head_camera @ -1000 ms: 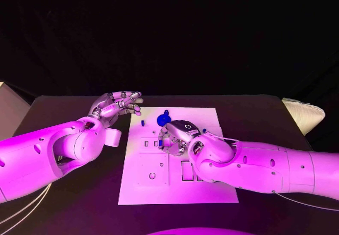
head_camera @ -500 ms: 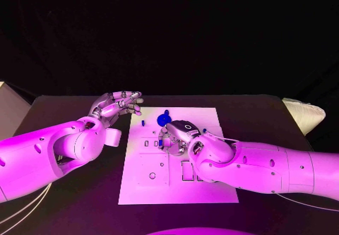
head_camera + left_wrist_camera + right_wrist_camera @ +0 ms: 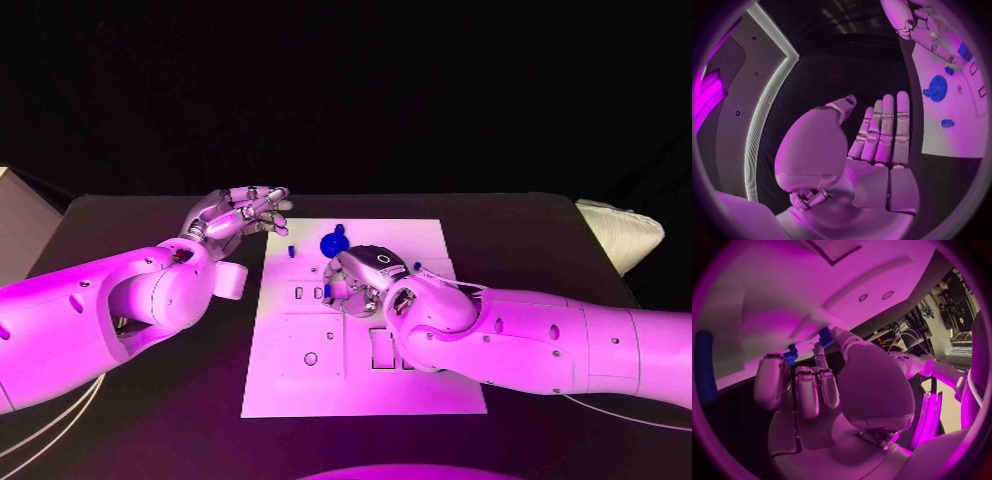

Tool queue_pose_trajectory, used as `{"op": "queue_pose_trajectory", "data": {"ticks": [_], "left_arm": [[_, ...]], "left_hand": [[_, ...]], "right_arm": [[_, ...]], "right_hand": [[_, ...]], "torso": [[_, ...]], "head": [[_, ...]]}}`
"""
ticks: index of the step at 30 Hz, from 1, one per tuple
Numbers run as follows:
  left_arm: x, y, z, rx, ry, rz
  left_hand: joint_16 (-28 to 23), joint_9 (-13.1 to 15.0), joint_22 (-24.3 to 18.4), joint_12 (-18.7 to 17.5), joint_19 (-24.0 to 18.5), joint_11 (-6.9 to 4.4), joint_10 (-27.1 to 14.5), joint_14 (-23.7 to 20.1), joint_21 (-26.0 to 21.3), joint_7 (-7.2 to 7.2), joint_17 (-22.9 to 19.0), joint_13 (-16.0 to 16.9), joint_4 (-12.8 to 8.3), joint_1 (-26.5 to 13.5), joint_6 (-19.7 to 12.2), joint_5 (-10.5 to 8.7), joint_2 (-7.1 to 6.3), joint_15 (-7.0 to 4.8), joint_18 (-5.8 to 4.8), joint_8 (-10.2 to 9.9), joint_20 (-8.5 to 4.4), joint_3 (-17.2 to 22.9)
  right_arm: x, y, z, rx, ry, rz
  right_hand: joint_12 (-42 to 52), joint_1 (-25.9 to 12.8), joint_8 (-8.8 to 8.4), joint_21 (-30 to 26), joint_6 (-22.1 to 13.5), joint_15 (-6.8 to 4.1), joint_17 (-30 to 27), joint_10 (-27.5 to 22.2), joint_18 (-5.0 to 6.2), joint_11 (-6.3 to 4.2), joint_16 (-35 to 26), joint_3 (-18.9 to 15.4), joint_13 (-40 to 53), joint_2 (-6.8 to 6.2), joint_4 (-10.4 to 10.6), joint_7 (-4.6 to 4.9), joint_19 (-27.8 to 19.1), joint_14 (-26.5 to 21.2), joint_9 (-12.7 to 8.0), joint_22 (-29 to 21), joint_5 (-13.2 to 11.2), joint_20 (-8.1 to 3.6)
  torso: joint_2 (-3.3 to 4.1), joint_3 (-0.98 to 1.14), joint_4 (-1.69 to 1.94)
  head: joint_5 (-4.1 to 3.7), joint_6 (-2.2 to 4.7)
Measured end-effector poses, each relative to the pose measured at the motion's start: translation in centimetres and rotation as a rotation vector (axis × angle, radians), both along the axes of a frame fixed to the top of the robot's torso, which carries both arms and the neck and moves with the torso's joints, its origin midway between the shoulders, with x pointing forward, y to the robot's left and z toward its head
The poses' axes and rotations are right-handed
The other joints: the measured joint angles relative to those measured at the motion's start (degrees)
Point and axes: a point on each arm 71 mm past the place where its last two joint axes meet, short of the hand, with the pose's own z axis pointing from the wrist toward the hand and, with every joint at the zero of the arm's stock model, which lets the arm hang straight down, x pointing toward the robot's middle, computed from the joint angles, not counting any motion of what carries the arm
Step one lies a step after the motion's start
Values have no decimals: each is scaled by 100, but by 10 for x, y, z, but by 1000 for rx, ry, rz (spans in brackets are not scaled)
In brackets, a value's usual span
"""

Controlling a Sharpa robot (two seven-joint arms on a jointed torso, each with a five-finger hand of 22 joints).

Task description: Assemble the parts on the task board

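Right hand [image 3: 356, 283] pinches one blue part [image 3: 825, 336] over the task board [image 3: 317, 375]; left hand [image 3: 238, 212] spread, holding nothing.

A dark desk [image 3: 144, 420] sits under everything. At 3 o'clock, just off the desk's edge, sits a soft, pale, puffy thing [image 3: 623, 235]. At 9 o'clock, a pale flat thing [image 3: 22, 225] stands beside the desk.

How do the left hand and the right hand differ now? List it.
Place: the left hand hovers off the task board, beside its far left corner; the right hand is over the board's middle.
Hold: the left hand holds nothing; the right hand pinches a blue part at its fingertips.
Fingers: the left hand's are stretched out, the right hand's curled.
Both are silver.
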Motion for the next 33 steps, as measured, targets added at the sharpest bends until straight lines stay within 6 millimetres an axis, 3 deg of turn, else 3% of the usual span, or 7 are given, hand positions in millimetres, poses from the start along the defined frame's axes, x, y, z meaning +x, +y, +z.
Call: {"op": "queue_pose_trajectory", "data": {"ticks": [10, 16, 22, 23, 26, 30, 33], "left_arm": [[0, 0, 0, 1, 0, 0], [1, 1, 0, 5, 0, 1], [2, 2, -2, 27, 4, 1], [3, 3, -3, 38, 8, 1], [5, 6, -5, 81, 21, -4], [7, 8, -10, 161, 52, -22], [8, 7, -13, 247, 86, -57]], "left_hand": [[28, -1, 6, 0, 0, 20, -20, 0, 20, 0, 3, 0, 0, 0, 0, 0, 0, 0, 0, 0, 0, 0], [254, -1, 66, 134, 0, 20, -20, 88, 145, 0, 84, 21, -16, -24, 0, 0, -24, -39, 0, 0, 0, 16], [960, 43, 279, 589, 241, -84, 84, 553, 594, -10, 401, 236, -27, -83, 52, 0, -83, -140, 0, 154, -152, 6], [1244, 74, 360, 823, 359, -119, 229, 776, 741, -43, 583, 369, -59, -107, 85, 5, -107, -173, -1, 232, -174, -44], [2874, 337, 1601, 2367, 1194, -311, 305, 1973, 1733, -195, 2615, 1361, -78, -227, 231, 6, -60, -367, -26, 784, -355, -241], [3921, 783, 3254, 4550, 2144, -520, -13, 2940, 2688, -415, 4457, 2940, -40, -368, 249, 26, -21, -548, -313, 1543, -516, -35], [4176, 991, 3848, 5421, 2504, -600, 351, 3095, 2979, -492, 4694, 3906, 33, -522, 225, 26, -22, -620, -402, 1786, -593, 177]], "right_arm": [[-2, 1, 2, 13, -5, 4], [-6, -1, 4, 33, -13, 8], [-10, -11, 11, 75, -29, 11], [-10, -15, 14, 88, -34, 14], [-5, -27, 24, 135, -41, 21], [3, -43, 39, 213, -24, 18], [11, -58, 50, 276, 0, -14]], "right_hand": [[-117, 53, -88, -81, -143, 41, 0, 0, 0, 41, 0, -514, 2, -13, 253, 41, 1, 0, -64, -34, -424, 43], [-117, 79, -110, -106, -143, 41, 0, 0, 0, 41, 0, -615, 1, 13, 322, 42, 1, 0, -71, -34, -450, 42], [-117, 253, -148, -150, -219, 41, 0, 0, 0, 41, 0, -699, 1, 30, 406, 76, -19, 0, -98, -61, -299, 63], [-116, 365, -176, -216, -232, 55, 0, 0, 0, 63, 0, -699, 1, 62, 406, 89, -32, -9, -106, -97, -208, 76], [-116, 541, -177, -348, -244, 82, -1, -1, -1, 82, 0, -666, 0, 126, 374, 101, -60, 0, -108, -187, -25, 104], [-116, 682, -176, -416, -246, 81, -1, -1, 0, 82, 0, -538, 0, 179, 295, 103, -81, 0, -108, -245, 234, 124], [-138, 681, -176, -448, -246, 81, -1, -1, 0, 82, 0, -498, 0, 179, 304, 103, -80, 0, -114, -253, 287, 124]], "torso": [[-1, -1, 2], [-1, -1, 3], [-18, 2, 2], [-23, 5, 0], [-44, 12, -7], [-84, 29, -18], [-119, 43, -26]], "head": [[-1, -1], [-2, -4], [19, 4], [22, 10], [34, 22], [59, 33], [78, 36]]}}
